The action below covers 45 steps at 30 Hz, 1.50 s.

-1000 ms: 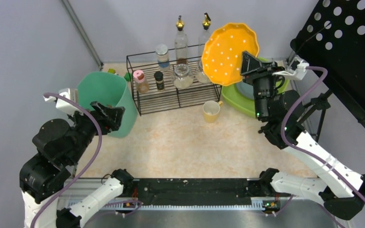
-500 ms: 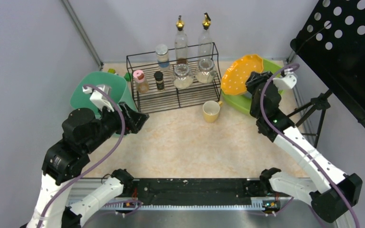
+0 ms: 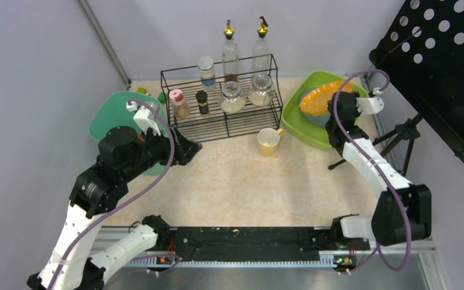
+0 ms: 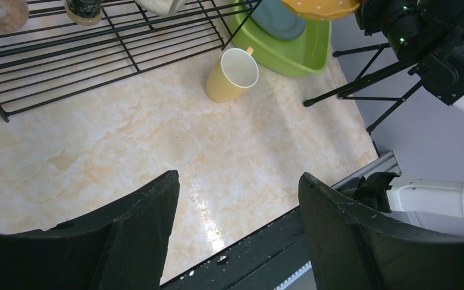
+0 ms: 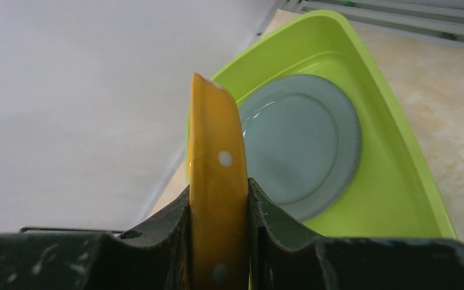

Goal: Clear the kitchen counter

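- I am looking at a wide kitchen counter with a beige-cream speckled stone look, and plain grey walls are standing around it.
- A black wire rack is sitting at the back of the counter, and small jars are standing on it.
- Two tall glass bottles with gold tops are standing at the back of the rack.
- A lime-green square tub is sitting on the back right part of the counter, just beside the rack.
- A round grey-blue plate is lying flat in the bottom of the tub.
- My right gripper is pinching the rim of an orange plate with white dots, with one finger pressing on each side.
- The orange plate is hanging tilted over the tub, above the grey-blue plate.
- A small yellow mug is sitting on the counter, near the front of the rack and near the tub, and nothing is touching it.
- My left gripper is hanging over the left part of the counter with its fingers spread wide, and nothing is between them.
- A teal-green plastic bin is standing at the back left, and my left arm is hiding part of it.
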Each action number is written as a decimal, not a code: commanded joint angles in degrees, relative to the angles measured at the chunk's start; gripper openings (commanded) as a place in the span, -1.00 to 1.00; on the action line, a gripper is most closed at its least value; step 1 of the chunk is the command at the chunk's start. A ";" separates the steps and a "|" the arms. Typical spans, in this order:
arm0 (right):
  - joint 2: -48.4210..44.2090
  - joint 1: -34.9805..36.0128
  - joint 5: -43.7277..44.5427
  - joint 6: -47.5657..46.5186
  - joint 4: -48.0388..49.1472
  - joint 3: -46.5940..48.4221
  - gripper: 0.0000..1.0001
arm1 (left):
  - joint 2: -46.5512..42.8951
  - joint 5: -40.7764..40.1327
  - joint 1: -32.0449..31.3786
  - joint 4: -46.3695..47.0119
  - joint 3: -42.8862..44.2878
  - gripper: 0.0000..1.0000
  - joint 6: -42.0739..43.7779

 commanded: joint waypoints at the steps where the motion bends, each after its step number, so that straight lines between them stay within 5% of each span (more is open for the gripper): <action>1: 3.46 -1.81 0.33 4.72 12.37 2.90 -1.00 | 1.47 2.23 0.09 4.59 -0.95 0.54 1.26; 19: 21.33 -7.92 -0.13 8.60 20.92 6.42 -1.00 | 6.70 1.26 0.12 5.15 -1.42 0.54 3.51; 35: 31.34 -8.06 0.08 14.74 18.82 7.83 -1.00 | 8.25 -0.58 0.20 4.44 -0.99 0.54 4.22; 45: 35.81 -9.32 -1.88 20.45 12.49 9.78 -0.70 | 8.92 -1.10 0.12 4.55 -1.10 0.54 4.22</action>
